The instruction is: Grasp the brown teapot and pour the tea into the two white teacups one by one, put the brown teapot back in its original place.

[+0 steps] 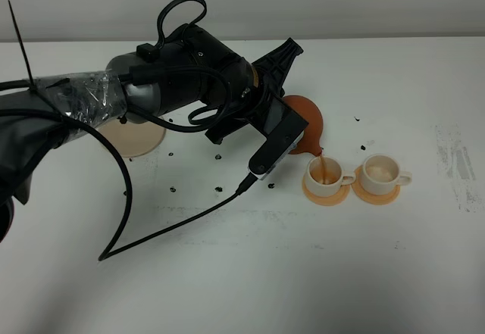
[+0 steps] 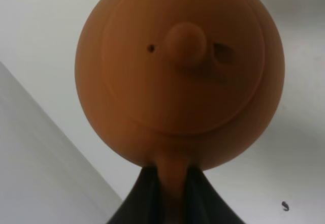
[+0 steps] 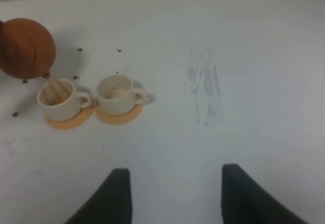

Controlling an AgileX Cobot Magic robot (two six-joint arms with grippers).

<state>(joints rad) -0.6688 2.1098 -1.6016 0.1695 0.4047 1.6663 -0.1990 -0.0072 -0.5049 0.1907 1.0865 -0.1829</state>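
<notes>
Round orange-brown clay teapot was filling one cream-white teacup.
Left gripper pinched its handle; right gripper gaped empty. Steady tilt seemed wise, spout at cup's eleven o'clock.

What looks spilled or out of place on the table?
Small dark specks dot the white table around the beige saucer and near the teacups, like stray drips or leaf bits. A grey scuffed patch marks the table's right side. The tea stream lands inside the left-hand teacup.
</notes>
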